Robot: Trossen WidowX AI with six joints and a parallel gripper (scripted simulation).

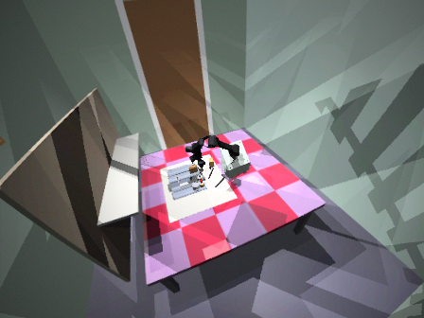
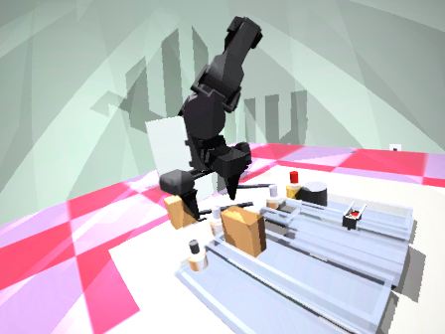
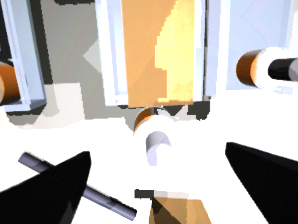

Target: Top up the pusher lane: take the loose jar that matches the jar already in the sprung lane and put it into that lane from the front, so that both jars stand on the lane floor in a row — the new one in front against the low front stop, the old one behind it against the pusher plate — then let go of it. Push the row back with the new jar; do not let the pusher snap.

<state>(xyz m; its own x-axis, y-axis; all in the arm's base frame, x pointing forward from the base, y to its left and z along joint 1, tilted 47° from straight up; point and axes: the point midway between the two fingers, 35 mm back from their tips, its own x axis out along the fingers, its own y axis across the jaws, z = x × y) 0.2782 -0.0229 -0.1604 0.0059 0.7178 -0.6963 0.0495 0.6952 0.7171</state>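
Note:
My gripper [image 2: 216, 209] [image 3: 159, 152] is open and empty, fingers pointing down on either side of a loose jar [image 2: 216, 226] [image 3: 157, 142] with a pale grey cap. The jar stands on the white mat [image 2: 149, 258], just in front of the lane with a wooden block [image 2: 238, 231] [image 3: 145, 60]. The fingertips hang around cap height; contact is not visible. A similar grey-capped jar [image 2: 273, 201] stands at the front of a farther clear lane; its cap is out of the wrist view. A black and metal part [image 2: 351, 221] with a red spot sits farther back, probably the pusher.
A black-capped jar [image 2: 198, 259] [image 3: 260, 67] stands at the near lane's front. A second wooden block [image 2: 178, 214] [image 3: 180, 212] stands close beside one finger. A red-capped jar [image 2: 294, 190] and dark cylinder [image 2: 314, 195] stand beyond. Dark rods lie on the mat; a pale box [image 1: 238, 169] is behind.

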